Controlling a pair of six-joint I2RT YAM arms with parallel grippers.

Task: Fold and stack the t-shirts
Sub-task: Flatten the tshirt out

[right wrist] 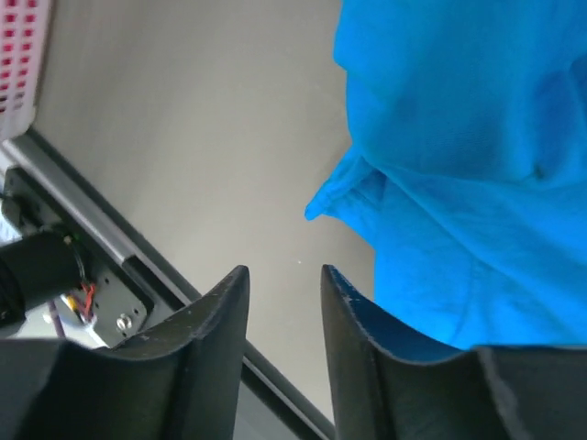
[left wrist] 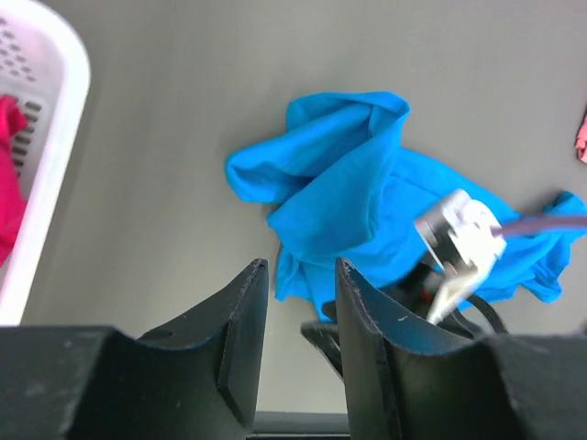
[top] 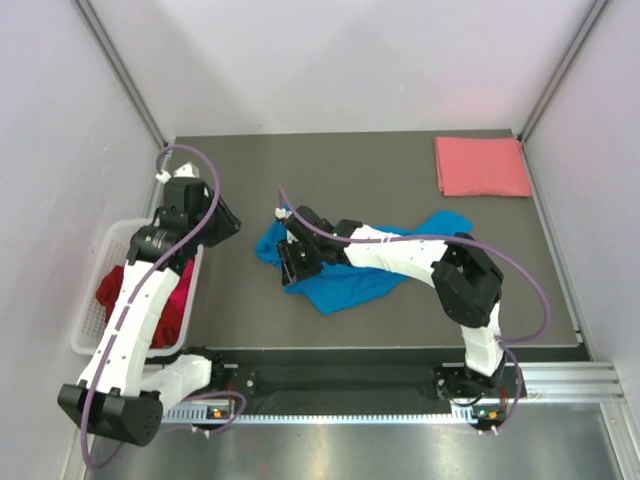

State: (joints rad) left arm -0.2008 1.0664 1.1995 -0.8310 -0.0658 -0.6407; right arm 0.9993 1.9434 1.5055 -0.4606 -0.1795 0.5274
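table point(top: 400, 170): dark grey surface that bears everything else. both arms are bolted at its near edge.

basket point(top: 112, 240): white lattice plastic, at the table's left edge, beside the left arm.

blue t-shirt point(top: 345, 285): unfolded and crumpled in a heap at mid-table. its long axis runs roughly left to right with a slight slant. the left end is bunched, and a looser part passes beneath the right arm towards the right.

salmon pink t-shirt point(top: 482, 166): folded into a flat rectangle in the far right corner, well apart from the heap. judged to be the base of the stack.

dark red t-shirt point(top: 108, 288) and magenta t-shirt point(top: 180, 300): bundled in the basket, partly hidden by the left arm, not yet folded.

right gripper point(right wrist: 284, 275): fingers apart, with only bare table showing in the gap. it hangs at the heap's left end, and a pointed cloth edge lies just beside it. judged the nearer of the two to the shirt.

left gripper point(left wrist: 298, 270): fingers apart and holding nothing. it hangs between basket and heap, clear of both. the blue t-shirt lies ahead of it, towards the table's middle.

coming move, judged: the right gripper closes on the heap's left end, the left gripper staying off the shirt.
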